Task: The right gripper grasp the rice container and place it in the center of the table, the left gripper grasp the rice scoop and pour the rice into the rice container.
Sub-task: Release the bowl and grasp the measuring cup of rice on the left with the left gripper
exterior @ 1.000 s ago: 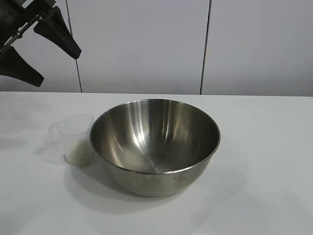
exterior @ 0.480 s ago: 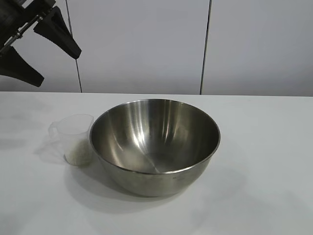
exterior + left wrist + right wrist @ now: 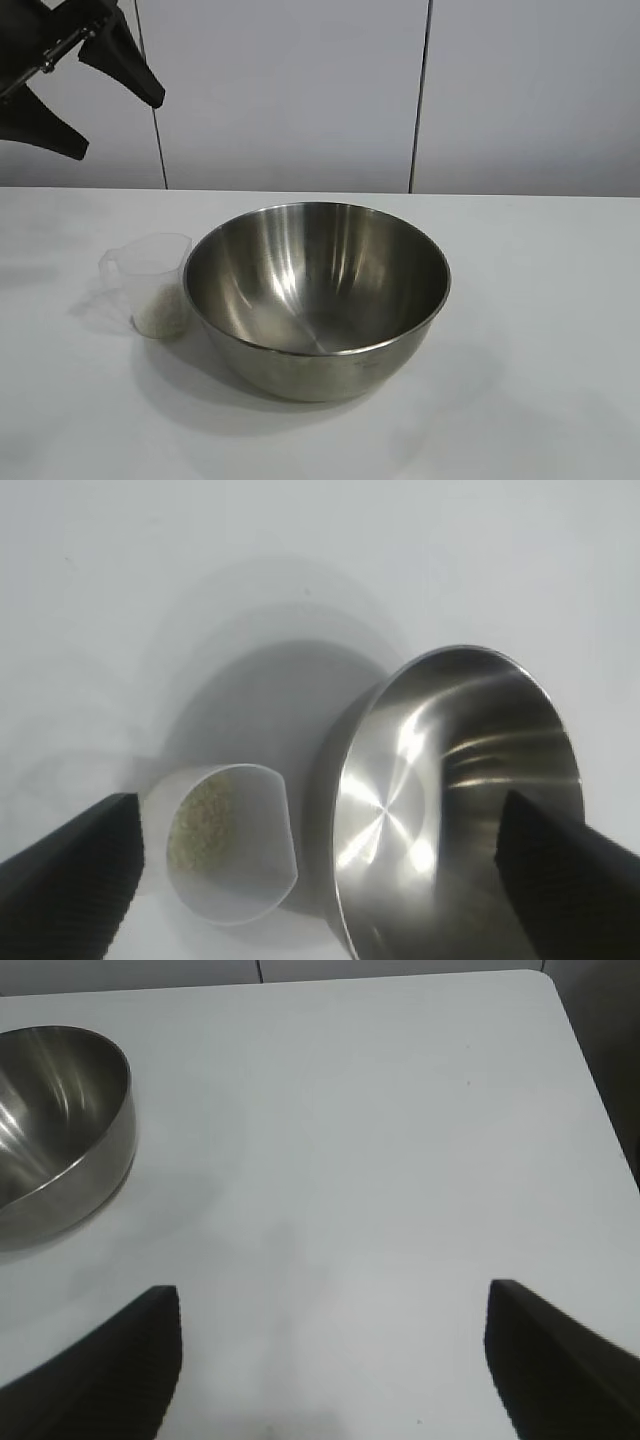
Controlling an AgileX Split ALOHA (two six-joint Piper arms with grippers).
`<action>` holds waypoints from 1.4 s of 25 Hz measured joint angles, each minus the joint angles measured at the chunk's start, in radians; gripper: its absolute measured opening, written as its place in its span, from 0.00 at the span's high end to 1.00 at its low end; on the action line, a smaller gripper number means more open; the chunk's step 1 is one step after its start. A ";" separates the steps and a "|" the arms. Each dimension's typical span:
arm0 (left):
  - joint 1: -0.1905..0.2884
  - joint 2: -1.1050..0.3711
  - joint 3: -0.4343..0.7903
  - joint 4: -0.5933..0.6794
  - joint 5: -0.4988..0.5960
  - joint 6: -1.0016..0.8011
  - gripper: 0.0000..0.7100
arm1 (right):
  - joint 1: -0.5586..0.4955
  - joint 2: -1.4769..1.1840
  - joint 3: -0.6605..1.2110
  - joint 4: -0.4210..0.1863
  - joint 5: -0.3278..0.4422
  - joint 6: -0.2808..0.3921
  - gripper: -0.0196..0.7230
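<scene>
I saw the white table (image 3: 540,300) carrying two things. The steel rice container (image 3: 316,297) stood upright near its middle. The clear rice scoop (image 3: 155,283) stood just beside the container, toward the left arm's side, with rice (image 3: 163,314) inside.

Shiny silver steel on the rice container (image 3: 317,296), streaked with bright white glare, a clear, faintly frosted rice scoop (image 3: 155,282) holding off-white rice (image 3: 162,312), all on a plain white table (image 3: 540,300), black left gripper (image 3: 70,88) fingers up top.
</scene>
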 joint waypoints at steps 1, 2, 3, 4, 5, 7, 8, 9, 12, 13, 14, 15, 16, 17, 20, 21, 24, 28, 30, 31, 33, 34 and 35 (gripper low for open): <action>0.002 0.000 -0.003 0.000 -0.004 0.002 0.03 | 0.000 0.000 0.000 0.000 0.000 0.000 0.21; 0.004 0.000 -0.008 0.000 -0.008 0.011 0.03 | 0.000 0.000 0.000 0.000 0.000 0.000 0.21; 0.008 -0.003 -0.013 0.000 -0.017 0.033 0.03 | 0.000 0.000 0.000 0.000 0.000 0.000 0.21; 0.011 -0.008 -0.015 -0.001 -0.036 0.071 0.03 | 0.000 0.000 0.000 0.000 0.000 0.001 0.21; 0.017 -0.023 -0.015 -0.001 -0.057 0.111 0.03 | 0.000 0.000 0.000 0.000 0.000 0.001 0.21; 0.025 -0.075 -0.005 -0.003 -0.115 0.205 0.03 | 0.000 0.000 0.000 0.000 0.000 0.001 0.21; 0.028 -0.106 0.004 -0.004 -0.157 0.243 0.03 | 0.000 0.000 0.000 0.000 0.000 0.001 0.21; 0.029 -0.145 0.011 -0.004 -0.199 0.268 0.03 | 0.000 0.000 0.000 0.000 -0.001 0.001 0.21; 0.029 -0.249 0.023 -0.007 -0.285 0.328 0.03 | 0.000 0.000 0.000 0.000 -0.002 0.002 0.21; 0.029 -0.283 0.025 -0.007 -0.302 0.345 0.03 | 0.000 0.000 0.000 0.000 -0.003 0.002 0.21; 0.029 -0.318 0.026 -0.008 -0.312 0.366 0.03 | 0.000 0.000 0.000 0.000 -0.003 0.002 0.21; 0.029 -0.346 0.027 -0.008 -0.319 0.388 0.03 | 0.000 0.000 0.000 0.000 -0.003 0.002 0.21; 0.029 -0.380 0.027 -0.008 -0.321 0.407 0.03 | 0.000 0.000 0.000 0.000 -0.003 0.002 0.21; 0.029 -0.415 0.027 -0.008 -0.321 0.430 0.03 | 0.000 0.000 0.000 0.000 -0.003 0.002 0.21; 0.029 -0.508 0.027 -0.003 -0.321 0.489 0.03 | 0.000 0.000 0.000 0.000 -0.003 0.002 0.21; 0.029 -0.535 0.027 0.004 -0.322 0.501 0.03 | 0.000 0.000 0.000 0.000 -0.003 0.002 0.21; 0.029 -0.580 0.027 0.042 -0.328 0.512 0.03 | 0.000 0.000 0.000 0.000 -0.003 0.002 0.21; 0.032 -0.583 0.028 0.103 -0.328 0.470 0.03 | 0.000 0.000 0.000 0.000 -0.003 0.002 0.21; 0.049 -0.583 0.031 0.147 -0.326 0.425 0.03 | 0.000 0.000 0.000 0.000 -0.003 0.002 0.21; 0.062 -0.583 0.031 0.166 -0.326 0.398 0.03 | 0.000 0.000 0.000 0.000 -0.003 0.002 0.21; 0.080 -0.583 0.031 0.257 -0.329 0.311 0.03 | 0.000 0.000 0.000 0.000 -0.003 0.002 0.21; 0.084 -0.584 0.031 0.331 -0.330 0.251 0.03 | 0.000 0.000 0.000 0.000 -0.003 0.002 0.21; 0.086 -0.585 0.031 0.405 -0.330 0.161 0.03 | 0.000 0.000 0.000 0.000 -0.003 0.002 0.21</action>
